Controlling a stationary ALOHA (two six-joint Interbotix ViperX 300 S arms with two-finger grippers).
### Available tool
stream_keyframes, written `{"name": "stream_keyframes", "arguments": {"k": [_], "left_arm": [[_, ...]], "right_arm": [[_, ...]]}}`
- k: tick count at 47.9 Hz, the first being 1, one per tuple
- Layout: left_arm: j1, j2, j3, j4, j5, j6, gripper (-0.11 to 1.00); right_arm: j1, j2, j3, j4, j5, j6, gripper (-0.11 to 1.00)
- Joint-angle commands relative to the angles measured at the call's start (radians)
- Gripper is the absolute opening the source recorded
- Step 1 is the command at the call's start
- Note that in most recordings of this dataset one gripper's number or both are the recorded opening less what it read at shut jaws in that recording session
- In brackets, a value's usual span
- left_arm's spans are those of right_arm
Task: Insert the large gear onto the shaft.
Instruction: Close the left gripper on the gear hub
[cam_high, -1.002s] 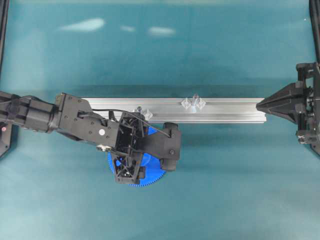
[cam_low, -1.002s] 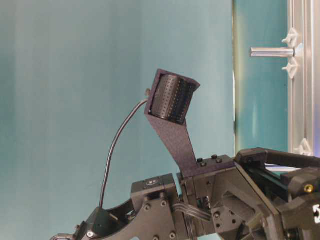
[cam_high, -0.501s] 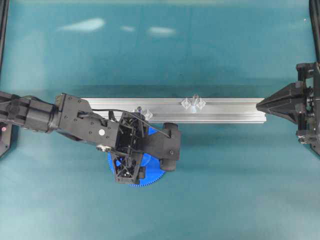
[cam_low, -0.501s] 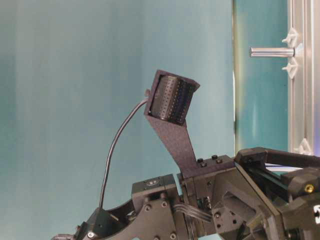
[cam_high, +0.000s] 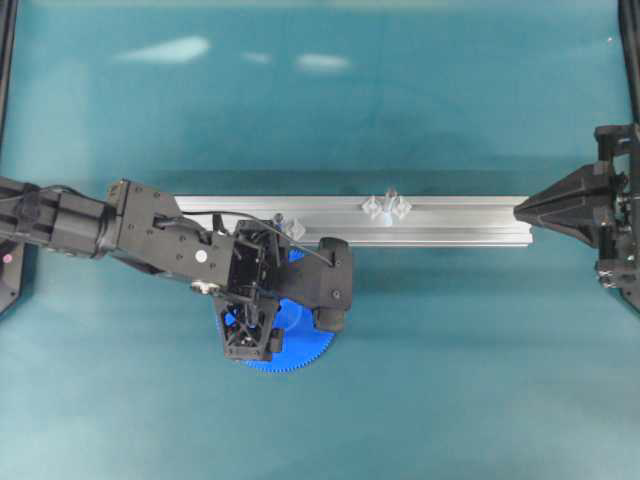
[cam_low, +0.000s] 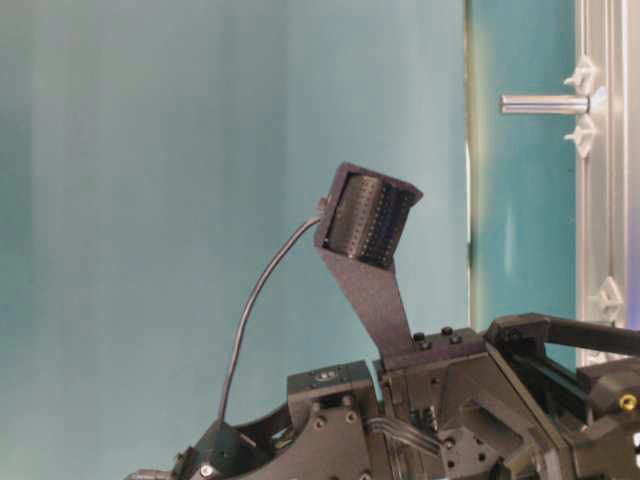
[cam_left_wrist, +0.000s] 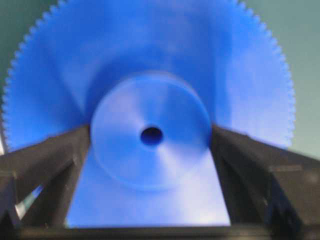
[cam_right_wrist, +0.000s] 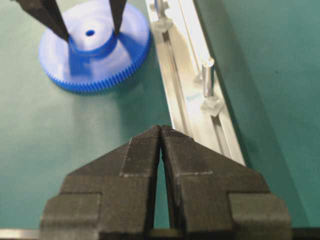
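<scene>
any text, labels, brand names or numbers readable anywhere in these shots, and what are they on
None can be read in any view.
Large gear: plain blue plastic, no marking visible.
Aluminium rail: bare metal, no lettering visible.
Left claw and right claw: plain black fingers, no print.
Left arm housing: a small round white spot, too small to tell whether it carries any text.
</scene>
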Motion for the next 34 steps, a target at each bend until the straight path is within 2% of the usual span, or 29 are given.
{"name": "stream_keyframes", "arguments": {"k": [1, 34], "left_arm": [[0.0, -0.012, -0.018, 0.002, -0.015, -0.002, 0.94], [-0.003, -0.011, -0.02, 0.002, -0.026, -0.015, 0.94]], "right_arm": [[-0.002, 0.0, -0.006, 0.0, -0.003, 0.012, 0.12], [-0.002, -0.003, -0.003, 0.0, -0.002, 0.012, 0.12]]}}
